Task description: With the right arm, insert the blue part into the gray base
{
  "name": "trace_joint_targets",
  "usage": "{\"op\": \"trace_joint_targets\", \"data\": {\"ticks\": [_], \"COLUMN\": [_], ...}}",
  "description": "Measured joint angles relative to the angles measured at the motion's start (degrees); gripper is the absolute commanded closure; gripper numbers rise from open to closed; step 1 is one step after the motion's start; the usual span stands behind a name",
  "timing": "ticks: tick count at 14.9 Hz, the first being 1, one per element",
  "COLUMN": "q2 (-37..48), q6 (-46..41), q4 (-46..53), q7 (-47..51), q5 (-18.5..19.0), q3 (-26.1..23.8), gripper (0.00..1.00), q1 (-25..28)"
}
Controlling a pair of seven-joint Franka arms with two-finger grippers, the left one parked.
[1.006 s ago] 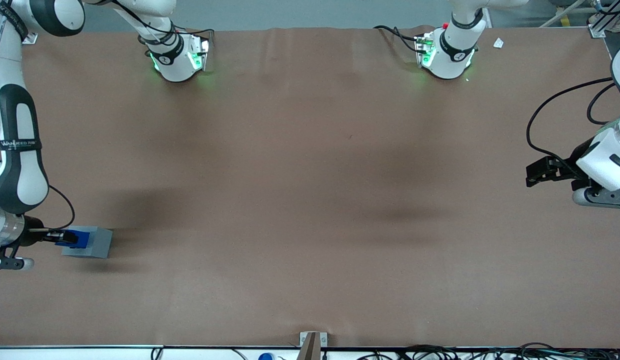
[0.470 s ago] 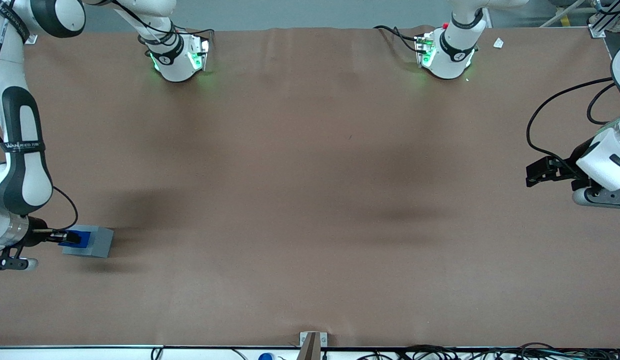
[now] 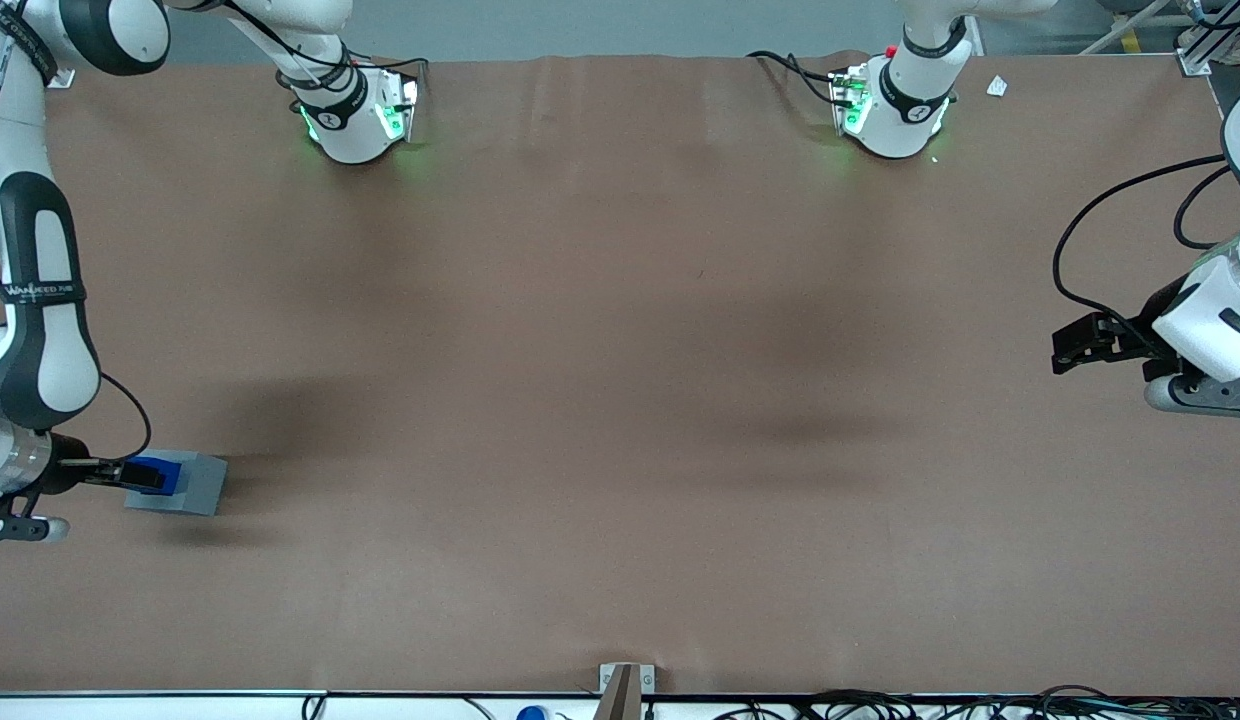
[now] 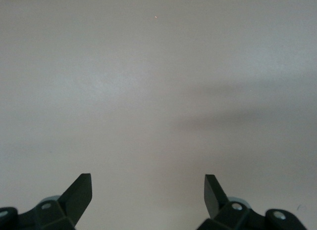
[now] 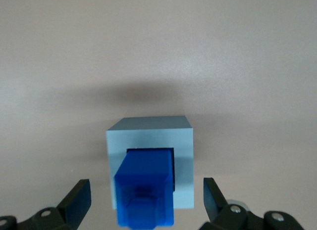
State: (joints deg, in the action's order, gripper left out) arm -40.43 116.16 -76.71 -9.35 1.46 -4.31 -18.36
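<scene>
The blue part (image 5: 145, 189) stands in the square recess of the gray base (image 5: 182, 161), its upper portion sticking up out of it. My right arm's gripper (image 5: 146, 182) hovers directly above, open, with each finger well clear of the blue part's sides. In the front view the gray base (image 3: 190, 484) sits on the brown table near the working arm's end. There the blue part (image 3: 158, 468) shows on top of it, and the gripper (image 3: 130, 475) overlaps it.
The brown table surface (image 3: 620, 400) stretches wide toward the parked arm's end. Two arm bases (image 3: 355, 115) (image 3: 890, 110) with green lights stand at the table's edge farthest from the front camera. A small metal bracket (image 3: 625, 685) sits at the nearest edge.
The blue part has gone lower into the gray base. The right arm's wrist has since stayed above the block.
</scene>
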Motion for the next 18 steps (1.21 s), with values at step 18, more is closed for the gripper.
{"op": "trace_joint_targets", "data": {"ticks": [18], "q2": [30.7], "q6": [-30.2], "q4": [1.0], "q7": [15.9], "q5": [0.1], "q3": [-1.2], "gripper": [0.0], "q1": [13.2]}}
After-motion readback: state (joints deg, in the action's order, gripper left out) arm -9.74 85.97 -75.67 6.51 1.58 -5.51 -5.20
